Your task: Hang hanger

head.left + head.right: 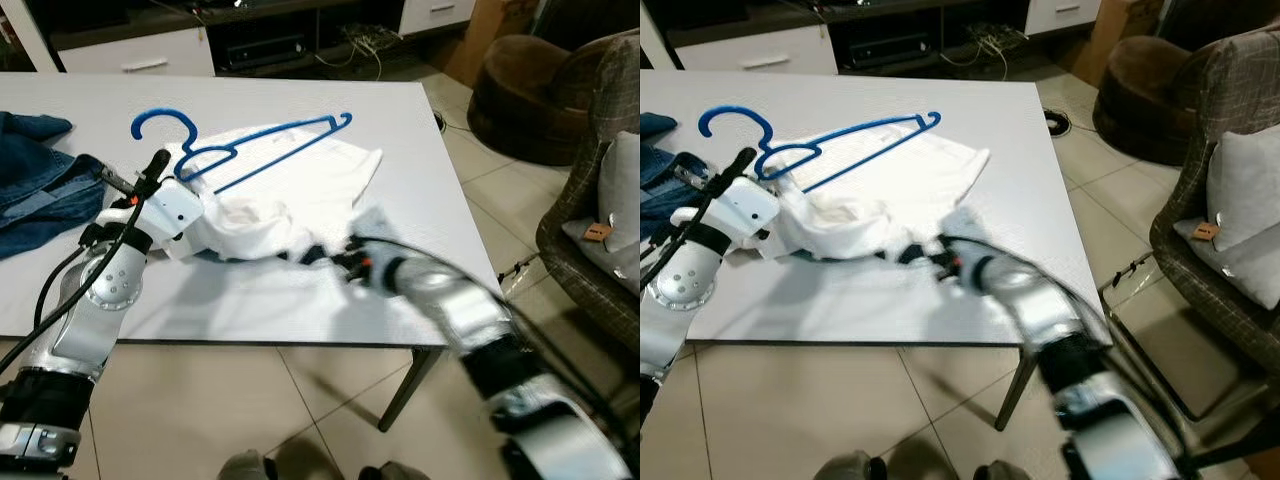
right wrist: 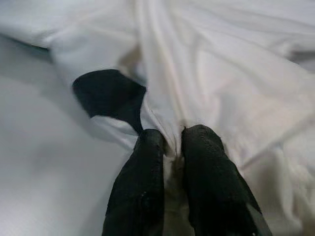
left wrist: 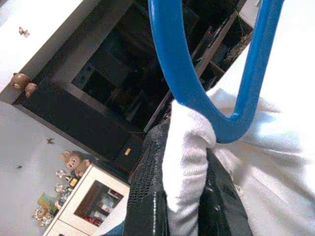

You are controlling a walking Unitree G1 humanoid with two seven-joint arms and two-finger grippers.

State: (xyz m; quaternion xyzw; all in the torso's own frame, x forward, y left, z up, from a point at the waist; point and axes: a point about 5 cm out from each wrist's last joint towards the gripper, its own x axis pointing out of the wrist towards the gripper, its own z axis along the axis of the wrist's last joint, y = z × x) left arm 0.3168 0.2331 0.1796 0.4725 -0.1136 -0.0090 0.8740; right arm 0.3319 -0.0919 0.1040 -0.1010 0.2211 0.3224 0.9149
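One blue plastic hanger, one crumpled white cloth garment and one heap of blue denim lie on the white rectangular worktop. The hanger rests partly inside the white garment, toward the far side, its hook pointing left. The denim sits at the left edge. To the right of the garment the worktop is bare up to its right edge; past that edge stand a grey checked armchair and a brown pouffe on the tiled floor. The left gripper is clenched on a fold of the white garment at its left end, just beside the hanger's bend. The right gripper pinches the garment's near edge, its fingers closed on the cloth.
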